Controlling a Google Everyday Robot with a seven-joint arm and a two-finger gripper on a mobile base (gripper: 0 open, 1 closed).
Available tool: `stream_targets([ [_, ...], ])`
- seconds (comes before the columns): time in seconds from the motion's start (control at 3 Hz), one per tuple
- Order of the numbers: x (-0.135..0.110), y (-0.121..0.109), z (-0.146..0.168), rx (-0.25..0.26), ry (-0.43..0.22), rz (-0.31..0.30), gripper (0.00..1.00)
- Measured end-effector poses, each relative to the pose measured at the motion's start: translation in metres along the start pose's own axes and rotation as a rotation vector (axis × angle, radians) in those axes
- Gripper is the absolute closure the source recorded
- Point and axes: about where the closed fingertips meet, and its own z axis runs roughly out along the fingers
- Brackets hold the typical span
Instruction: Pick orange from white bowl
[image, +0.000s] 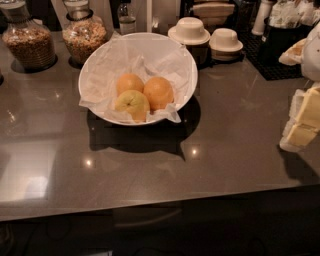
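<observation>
The orange (158, 92), the largest and deepest orange fruit, lies in the white bowl (189, 64) on the right side of the pile. The bowl is wide, shallow and lined with crumpled white paper, and stands on the grey counter left of centre. A smaller, paler orange (129, 83) lies to its left. A yellow-green apple-like fruit (132, 104) lies in front, touching both. My gripper (303, 121), white with pale yellow pads, is at the far right edge, well away from the bowl and holding nothing.
Two glass jars of grain (29, 42) (84, 35) stand behind the bowl at the left. Stacked white cups and saucers (189, 31) (225, 41) stand behind it at the right. A black mat (280, 62) lies at the back right. The counter's front edge (160, 202) runs across below.
</observation>
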Motion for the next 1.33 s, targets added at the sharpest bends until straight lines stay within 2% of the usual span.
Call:
stream_targets([
  [0.33,0.0,0.0,0.0,0.0,0.0,0.0,0.0],
  [0.67,-0.014,-0.001,0.001,-0.005,-0.04,-0.041,0.0],
  [1.33,-0.099,-0.02,0.017,-0.042,-0.24,-0.238,0.0],
])
